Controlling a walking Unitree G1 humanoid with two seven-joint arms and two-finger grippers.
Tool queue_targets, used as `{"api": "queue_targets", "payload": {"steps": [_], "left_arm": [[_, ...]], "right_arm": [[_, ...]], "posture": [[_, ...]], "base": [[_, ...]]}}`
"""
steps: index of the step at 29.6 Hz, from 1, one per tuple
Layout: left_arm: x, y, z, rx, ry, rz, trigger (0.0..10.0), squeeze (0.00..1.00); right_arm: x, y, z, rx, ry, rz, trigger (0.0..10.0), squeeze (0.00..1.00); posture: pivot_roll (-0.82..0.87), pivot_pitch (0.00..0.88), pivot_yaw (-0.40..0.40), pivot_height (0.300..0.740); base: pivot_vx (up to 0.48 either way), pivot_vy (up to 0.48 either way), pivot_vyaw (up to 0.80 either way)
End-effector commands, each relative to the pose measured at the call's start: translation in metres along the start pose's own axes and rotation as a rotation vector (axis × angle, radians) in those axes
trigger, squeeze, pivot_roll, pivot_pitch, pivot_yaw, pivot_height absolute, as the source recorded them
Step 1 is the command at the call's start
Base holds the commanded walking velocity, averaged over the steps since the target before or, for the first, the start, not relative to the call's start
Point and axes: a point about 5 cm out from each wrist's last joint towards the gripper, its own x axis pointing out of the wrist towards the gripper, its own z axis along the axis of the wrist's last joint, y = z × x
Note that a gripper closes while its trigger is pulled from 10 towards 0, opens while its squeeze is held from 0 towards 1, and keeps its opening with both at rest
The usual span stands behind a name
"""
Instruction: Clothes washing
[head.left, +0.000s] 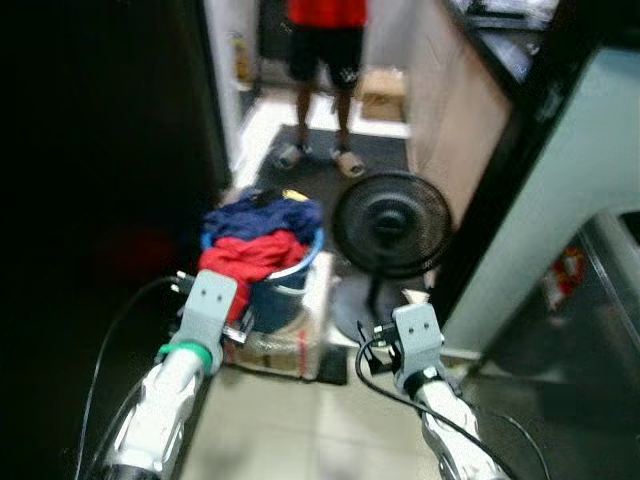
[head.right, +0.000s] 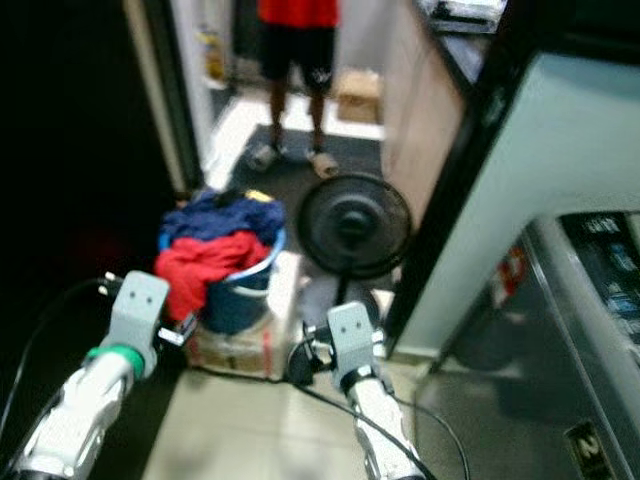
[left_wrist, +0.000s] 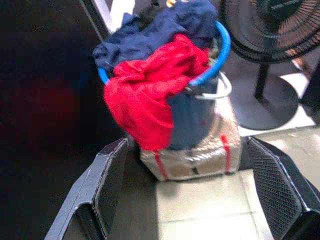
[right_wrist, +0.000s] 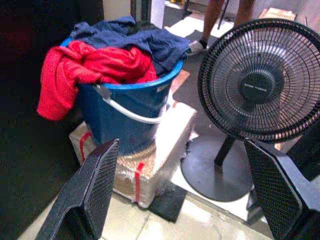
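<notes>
- Darkness covers the robot's left side of the scene, beside the blue plastic bucket (head.left: 285, 285); nothing can be made out there.
- Person standing in the far doorway, in a red top and black shorts (head.left: 325, 50), cut off at the belly by the frame edge; sandalled feet rest on a dark floor mat (head.left: 320, 170).
- Head views are soft and blurred, so small print on the grey appliance (head.right: 590, 300) at the robot's right cannot be read.
- Blue plastic bucket holds the laundry: a red garment (right_wrist: 87, 67) spills over the rim on the dark side, and a navy blue garment (right_wrist: 145, 40) is heaped behind it, toward the doorway. A white wire handle (right_wrist: 127, 111) hangs down the bucket's outer wall.
- Bucket stands on a plastic-wrapped parcel with red straps (right_wrist: 155, 150), which sits on the pale tiled floor (head.left: 290, 430).
- Black round-grilled pedestal fan (right_wrist: 257, 82) stands just beside the bucket on the robot's right, its disc base (right_wrist: 215, 170) near the parcel; the fan lies directly ahead of the right arm.
- Left gripper (left_wrist: 192, 192) is held short of the parcel, fingers spread wide with nothing between them, aimed at the bucket.
- Right gripper (right_wrist: 192, 192) is likewise spread wide and empty, held back from bucket and fan, both apart from it.
- Black cables (head.left: 400, 395) loop beside both silver forearms.
</notes>
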Motion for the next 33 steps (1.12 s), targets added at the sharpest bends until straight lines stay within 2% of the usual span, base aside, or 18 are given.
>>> {"api": "queue_targets", "payload": {"steps": [1, 16, 24, 27, 33], "left_arm": [[0.0015, -0.0016, 0.0000, 0.014, -0.005, -0.003, 10.0, 0.00], [0.0021, -0.0032, 0.0006, 0.015, -0.013, -0.003, 10.0, 0.00], [0.0020, -0.0036, -0.0002, 0.017, -0.014, 0.000, 10.0, 0.00], [0.0019, -0.0034, -0.0005, 0.017, -0.014, 0.002, 10.0, 0.00], [0.0019, -0.0031, -0.0011, 0.017, -0.012, 0.004, 10.0, 0.00]], "right_arm": [[-0.0013, 0.0008, -0.0002, 0.021, -0.005, 0.000, 10.0, 0.00], [-0.0028, 0.0026, -0.0010, 0.014, -0.011, 0.012, 10.0, 0.00], [-0.0026, -0.0009, -0.0018, 0.012, -0.007, -0.007, 10.0, 0.00], [-0.0020, -0.0018, -0.0005, 0.038, -0.014, -0.018, 10.0, 0.00], [-0.0015, -0.0004, 0.0001, 0.018, -0.014, -0.004, 10.0, 0.00]], "posture": [[0.12, 0.000, -0.009, 0.740], [0.12, 0.000, -0.005, 0.740], [0.12, 0.000, -0.006, 0.740], [0.12, 0.000, -0.008, 0.740], [0.12, 0.000, -0.008, 0.740]], "base": [[0.311, 0.000, 0.00], [0.469, 0.000, 0.00], [0.480, 0.000, 0.79], [0.480, 0.000, 0.00], [0.480, 0.000, 0.00]]}}
